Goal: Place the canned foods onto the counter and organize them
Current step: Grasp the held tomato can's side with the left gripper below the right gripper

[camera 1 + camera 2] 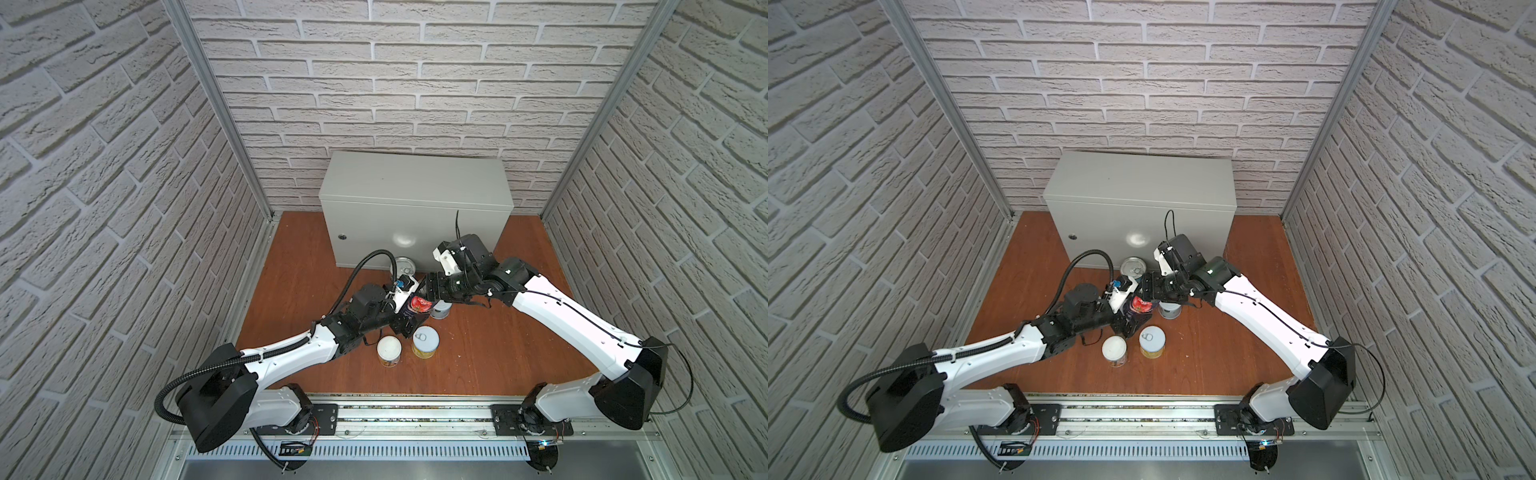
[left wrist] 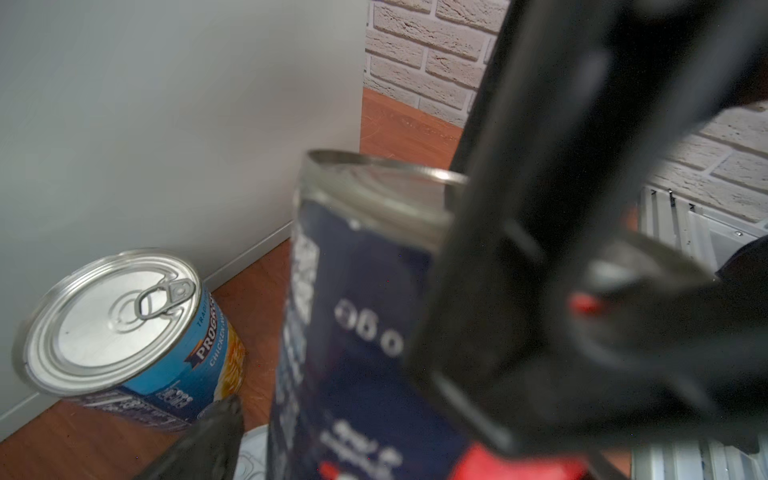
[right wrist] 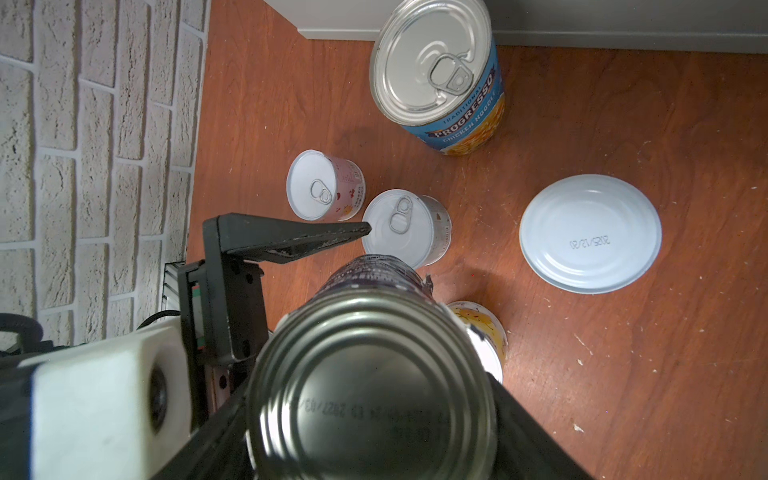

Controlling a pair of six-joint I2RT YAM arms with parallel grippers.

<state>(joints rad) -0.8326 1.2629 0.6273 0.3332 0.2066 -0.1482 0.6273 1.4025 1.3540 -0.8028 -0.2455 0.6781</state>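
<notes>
tomato-label can (image 1: 417, 306) hangs off the wooden floor (image 1: 519, 353) in the right gripper (image 1: 431, 291), whose jaws are clamped on its body. the right wrist view looks straight at its ribbed end, so it is tipped well off upright. the left gripper (image 1: 412, 321) is spread wide and grips nothing. one finger (image 3: 291, 243) sits just beside the can and over a pale short tin (image 3: 405, 226).

my worry is the crowding: both wrists meet in one spot. any swing of mine could clip that finger, twist the can in the jaws or drop it on the tins below. those are the pale one, the pink-labelled tin (image 3: 324, 185) and a yellow tin (image 3: 484, 332) half hidden behind the can. set down tipped like this, the can would roll, i judge.

the progresso soup can (image 1: 405, 266) stands close before the front of the counter (image 1: 415, 178), so a low path forward would hit it or the box's top edge. the room is upward and back: the counter top carries no can, and the floor to the right lies open. i want the left arm backed away first.
</notes>
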